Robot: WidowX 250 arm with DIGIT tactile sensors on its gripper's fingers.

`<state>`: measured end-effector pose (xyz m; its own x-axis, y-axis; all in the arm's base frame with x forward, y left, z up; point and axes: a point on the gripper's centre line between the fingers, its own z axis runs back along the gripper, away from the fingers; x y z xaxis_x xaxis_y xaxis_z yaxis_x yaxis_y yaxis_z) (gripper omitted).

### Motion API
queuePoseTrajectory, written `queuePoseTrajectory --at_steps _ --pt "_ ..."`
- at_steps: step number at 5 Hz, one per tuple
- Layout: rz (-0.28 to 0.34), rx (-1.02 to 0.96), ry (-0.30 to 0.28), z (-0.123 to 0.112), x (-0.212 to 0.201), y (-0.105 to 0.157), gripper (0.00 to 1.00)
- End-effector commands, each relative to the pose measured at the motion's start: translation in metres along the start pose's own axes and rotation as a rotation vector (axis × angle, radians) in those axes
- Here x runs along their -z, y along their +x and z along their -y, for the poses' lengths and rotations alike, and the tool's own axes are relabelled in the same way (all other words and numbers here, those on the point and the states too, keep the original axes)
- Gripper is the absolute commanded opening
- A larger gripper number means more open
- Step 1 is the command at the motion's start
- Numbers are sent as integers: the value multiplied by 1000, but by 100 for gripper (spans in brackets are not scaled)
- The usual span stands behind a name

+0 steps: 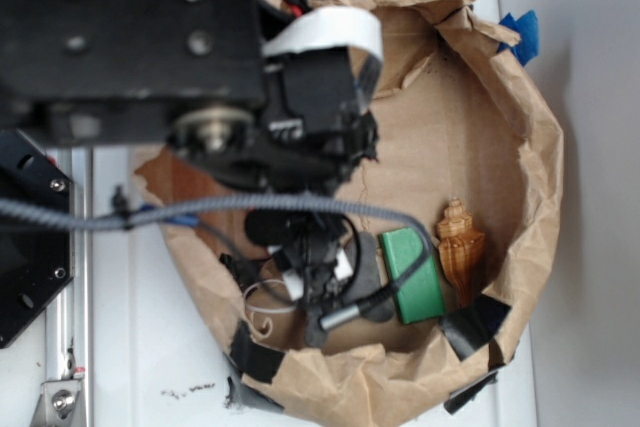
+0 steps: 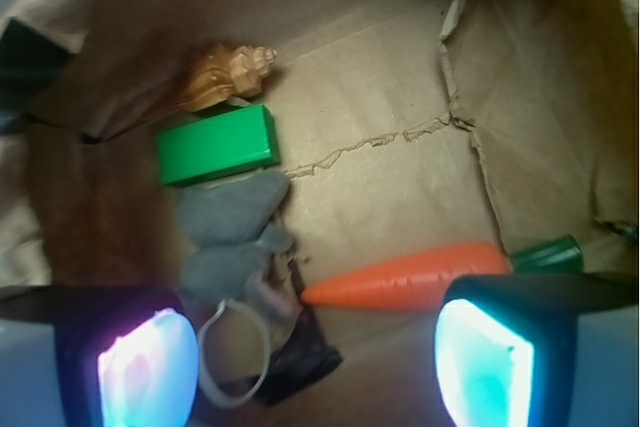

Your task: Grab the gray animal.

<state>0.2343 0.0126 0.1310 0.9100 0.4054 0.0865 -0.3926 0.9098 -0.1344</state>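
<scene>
— Gray animal (image 2: 232, 237) first: is it grabbed yet?

— No. It lies loose on the floor of the brown paper enclosure (image 2: 400, 97), between the green block (image 2: 217, 145) above it in the wrist view and the gripper's left finger pad below. The gripper (image 2: 315, 357) is spread wide, with one glowing pad (image 2: 148, 367) at each lower corner and nothing held between them. So the approach looks close, but closing on the toy and lifting it are both left to do.

— Take me through the stuff, biggest down.

— The enclosure is crumpled kraft paper, creased and torn along one seam, its rim (image 1: 540, 147) rolled up and held with black and blue tape. The orange carrot (image 2: 410, 277) is next: smooth, tapered plastic with a dark green stub at its thick end. The green block is a glossy, hard-edged rectangle. Then the gray animal, a soft, matte, floppy plush with no firm outline, touching or nearly touching the block's lower edge. I'd judge it will squash under the fingers rather than resist.

— And the small things?

— A ridged brown-gold shell (image 2: 222, 75) sits just beyond the block. A pale cord loop (image 2: 235, 357) trails from the toy towards the left pad, beside a dark scrap I cannot identify.
</scene>
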Motion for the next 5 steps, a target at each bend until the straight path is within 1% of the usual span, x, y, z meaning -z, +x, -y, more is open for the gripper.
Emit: queuePoseTrajectory --at_steps 1,2,3,4,5 --pt "22 -2 52 11 31 7 100" --pt "37 19 62 36 55 9 100" --pt "20 37 13 56 62 7 100" --pt "3 27 -28 63 62 5 100" --pt "-40 32 -38 67 67 0 100"
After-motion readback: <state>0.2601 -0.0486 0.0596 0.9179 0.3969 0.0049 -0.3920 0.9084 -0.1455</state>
